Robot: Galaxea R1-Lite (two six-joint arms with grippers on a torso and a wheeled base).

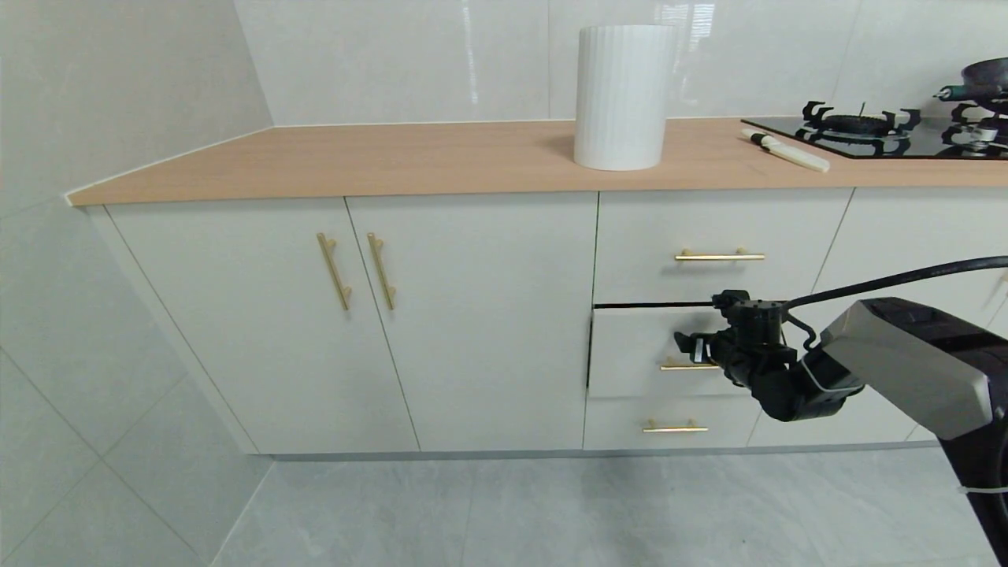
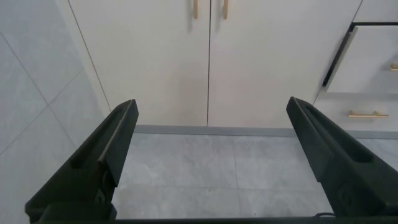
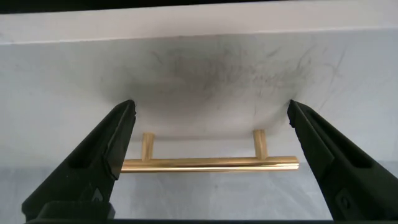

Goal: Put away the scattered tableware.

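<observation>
A cream-handled knife (image 1: 783,150) lies on the wooden countertop (image 1: 394,161) beside the hob. My right gripper (image 1: 693,350) is at the middle drawer (image 1: 630,339), which stands slightly pulled out with a dark gap along its top and left edge. In the right wrist view the right gripper (image 3: 210,112) is open, and the drawer's gold handle (image 3: 208,164) sits just beyond its fingers, untouched. My left gripper (image 2: 211,106) is open and holds nothing; it hangs low over the grey floor, facing the cabinet doors.
A tall white ribbed container (image 1: 622,96) stands on the counter. The black gas hob (image 1: 874,130) with a pan (image 1: 984,79) is at the far right. Double cabinet doors (image 1: 354,315) with gold handles are to the left of the drawers. A tiled wall closes the left side.
</observation>
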